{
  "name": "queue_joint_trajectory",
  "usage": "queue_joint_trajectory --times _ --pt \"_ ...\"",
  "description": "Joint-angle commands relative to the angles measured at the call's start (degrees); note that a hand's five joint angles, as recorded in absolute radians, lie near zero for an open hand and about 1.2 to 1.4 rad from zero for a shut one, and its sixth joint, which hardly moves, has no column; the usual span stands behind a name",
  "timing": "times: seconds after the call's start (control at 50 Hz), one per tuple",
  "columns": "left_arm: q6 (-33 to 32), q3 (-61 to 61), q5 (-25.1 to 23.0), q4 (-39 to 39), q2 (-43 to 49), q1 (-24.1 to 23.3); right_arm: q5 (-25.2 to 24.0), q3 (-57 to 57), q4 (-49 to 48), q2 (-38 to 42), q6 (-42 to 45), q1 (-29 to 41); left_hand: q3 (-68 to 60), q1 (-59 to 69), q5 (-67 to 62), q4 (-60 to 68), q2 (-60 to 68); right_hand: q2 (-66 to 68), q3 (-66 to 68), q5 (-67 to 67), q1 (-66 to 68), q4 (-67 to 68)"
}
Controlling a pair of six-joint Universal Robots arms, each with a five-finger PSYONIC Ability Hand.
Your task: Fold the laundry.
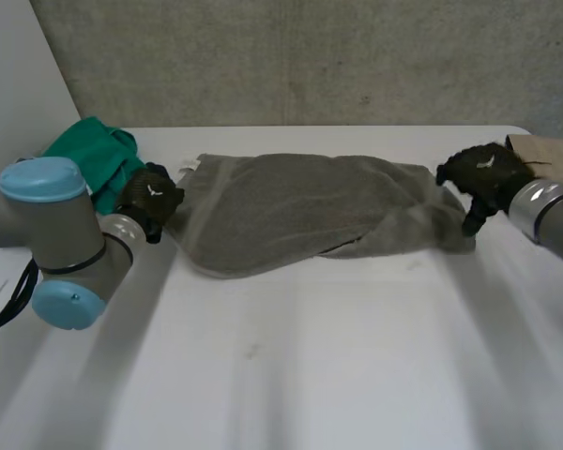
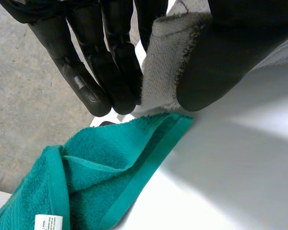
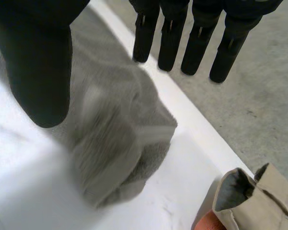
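Grey towel (image 1: 300, 211) pinched by left hand (image 2: 86, 72); right hand (image 3: 197, 43) spread; green towel (image 2: 101, 163) label (image 2: 48, 222) unreadable.

Left hand (image 2: 105, 57), fingers and thumb pinched on grey towel (image 2: 165, 57) edge; right hand (image 3: 199, 38), fingers straight, thumb apart.

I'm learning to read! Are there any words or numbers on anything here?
White label on the green towel: tiny print, too small to read.
Grey towel: no writing that I can make out.
Nothing else here can be read.
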State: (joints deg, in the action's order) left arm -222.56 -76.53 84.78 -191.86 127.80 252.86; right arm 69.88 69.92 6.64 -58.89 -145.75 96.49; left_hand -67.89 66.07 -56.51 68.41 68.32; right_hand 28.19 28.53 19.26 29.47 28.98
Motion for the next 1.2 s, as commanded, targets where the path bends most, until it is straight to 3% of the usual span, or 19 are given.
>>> queue_joint_trajectory --times 0.02,0.08,0.12,0.36,0.48,0.6,0.64,0.72,0.74,0.84,0.9,0.94,1.0,1.08,1.2 --pt "2.2 0.3 0.2 0.1 -0.3 0.5 -1.3 -5.6 2.5 -3.3 -16.0 -1.0 -12.1 13.9 -13.5 11.6 11.7 26.2 25.8 25.1 24.9 25.4" --pt "2.7 0.4 0.4 0.3 -0.8 0.8 -0.4 -10.6 5.0 -1.6 -21.6 -0.6 -12.1 13.9 -13.5 11.6 11.7 25.2 24.9 24.1 23.9 24.4" --pt "3.3 0.3 0.5 0.3 -1.5 0.9 0.3 -15.3 8.1 1.2 -22.9 -0.1 -12.1 13.9 -13.5 11.6 11.7 16.2 15.9 15.1 14.9 15.4" --pt "8.2 0.7 0.1 0.4 -4.8 1.5 8.5 -42.0 28.9 22.0 -16.3 4.2 -12.1 13.9 -13.5 11.6 11.7 5.2 4.9 4.1 3.9 4.4" --pt "9.9 1.9 0.2 0.7 -5.7 2.4 9.8 -48.6 30.4 28.7 -15.8 4.2 -12.1 13.9 -13.5 11.6 11.7 3.7 3.3 2.6 2.4 2.9" --pt "12.7 2.8 -0.1 2.6 -6.5 3.2 9.6 -48.2 30.7 31.5 -15.4 4.0 -12.1 13.9 -13.5 11.6 11.7 4.7 4.3 3.6 3.4 3.9" --pt "13.7 2.7 -0.3 3.4 -6.8 3.2 9.6 -47.2 31.2 31.3 -15.2 3.9 -12.1 13.9 -13.5 11.6 11.7 9.9 9.5 8.8 8.6 9.1" --pt "16.2 2.3 -1.8 6.4 -8.3 3.4 9.3 -44.6 32.0 28.9 -14.3 3.5 -12.1 13.9 -13.5 11.6 11.7 48.3 48.0 47.3 47.0 47.5" --pt "17.0 2.1 -2.3 8.2 -9.1 3.7 9.2 -42.7 32.4 26.7 -14.1 2.9 -12.1 13.9 -13.5 11.6 11.7 51.8 51.4 50.7 50.5 51.0" --pt "18.7 0.0 -4.0 15.4 -13.2 5.8 7.0 -31.9 33.7 16.6 -12.6 0.4 -12.1 13.9 -13.5 11.6 11.7 51.8 51.5 50.7 50.5 51.0" --pt "18.7 -3.3 -7.4 21.7 -18.3 7.6 3.1 -23.1 33.3 9.2 -6.7 -1.3 -12.1 13.9 -13.5 11.6 11.7 51.8 51.5 50.7 50.5 51.0" --pt "18.1 -5.5 -9.6 26.2 -21.8 8.9 -0.1 -14.9 34.8 2.8 4.4 -3.3 -12.1 13.9 -13.5 11.6 11.7 51.8 51.5 50.7 50.5 51.0" --pt "16.9 -8.0 -11.0 32.2 -26.0 10.5 -0.1 -7.1 39.9 -1.8 17.5 -5.6 -12.1 13.9 -13.5 11.6 11.7 51.8 51.5 50.7 50.5 51.0" --pt "13.6 -10.7 -12.0 38.9 -28.7 10.8 0.8 -2.2 43.4 -4.3 30.7 -7.2 -12.1 13.9 -13.5 11.6 11.7 51.8 51.5 50.7 50.5 51.0" --pt "7.1 -11.0 -11.6 40.3 -23.6 10.7 3.0 -1.5 41.0 -0.8 29.7 -7.1 -12.1 13.9 -13.5 11.6 11.7 51.8 51.5 50.7 50.5 51.0"
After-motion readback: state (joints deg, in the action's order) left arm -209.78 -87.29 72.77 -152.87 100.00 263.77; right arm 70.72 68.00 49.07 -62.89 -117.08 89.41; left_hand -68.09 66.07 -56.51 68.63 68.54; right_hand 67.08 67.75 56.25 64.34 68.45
